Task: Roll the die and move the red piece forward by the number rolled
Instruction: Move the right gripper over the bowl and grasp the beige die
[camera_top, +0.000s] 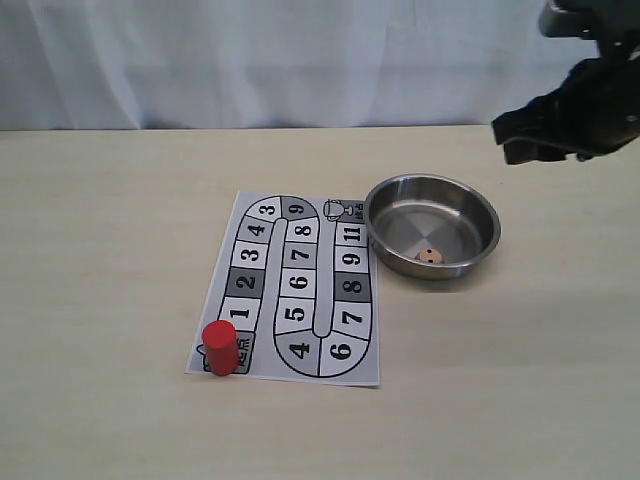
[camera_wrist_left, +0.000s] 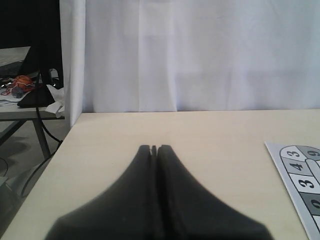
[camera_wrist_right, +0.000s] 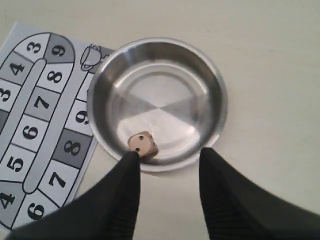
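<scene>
Exterior: right claw (camera_top: 520, 140) raised near steel bowl (camera_top: 430, 215), red piece (camera_top: 220, 346) well apart on the board (camera_top: 300, 283) start square; left wrist: left claw (camera_wrist_left: 154, 149) pressed together; right wrist: claw spread, die (camera_wrist_right: 143, 145) just off one fingertip (camera_wrist_right: 131, 159), so best shift sideways to straddle it

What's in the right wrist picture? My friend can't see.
A small wooden die lies inside a shiny metal bowl, near its rim, just beyond the open black end effector. A numbered game board lies beside the bowl.
</scene>
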